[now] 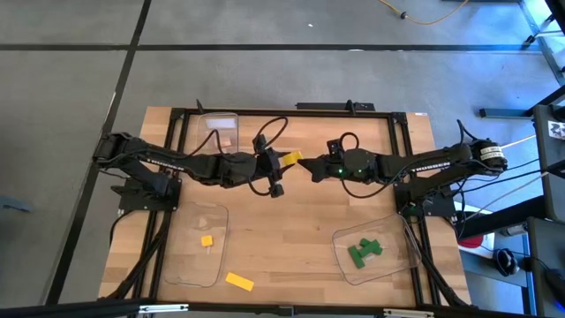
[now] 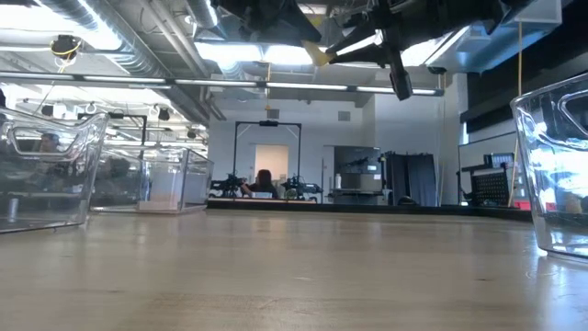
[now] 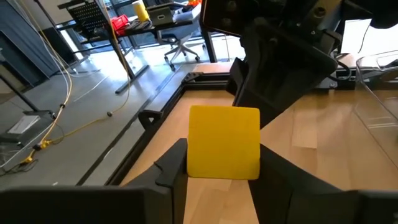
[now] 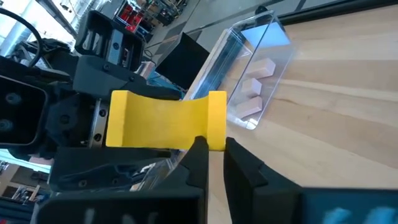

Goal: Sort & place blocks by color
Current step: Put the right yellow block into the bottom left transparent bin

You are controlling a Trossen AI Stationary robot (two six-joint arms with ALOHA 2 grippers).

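Observation:
A yellow block [image 1: 290, 160] hangs in the air above the table's middle, between my two grippers. My left gripper [image 3: 224, 171] reaches in from the table's left and my right gripper [image 4: 214, 152] from the right; both are shut on this block. In the low view the block [image 2: 317, 52] shows high above the tabletop. Another yellow block [image 1: 207, 240] lies in the near left tray [image 1: 196, 265]. A third [image 1: 239, 281] lies flat on the bare table by the near edge. Green blocks [image 1: 365, 252] lie in the near right tray [image 1: 393, 265], tan blocks [image 4: 255, 87] in the far tray [image 1: 222, 119]. My left gripper has the block's two opposite side faces [image 3: 194, 163] between its fingers, one finger on each side. It comes in about level from the table's left. The block lies about level in the hold, clear of the table. My right gripper pinches the block's other end, at its edge [image 4: 217, 134], between its two narrow-set fingers. It comes in about level from the table's right. The block reaches away from the fingers toward the left gripper, lifted clear.
The black frame rails [image 1: 291, 110] run around the tabletop. The clear trays stand at the near left, the near right and the far left. Bare wood [image 1: 282, 230] lies between the two near trays, under the grippers.

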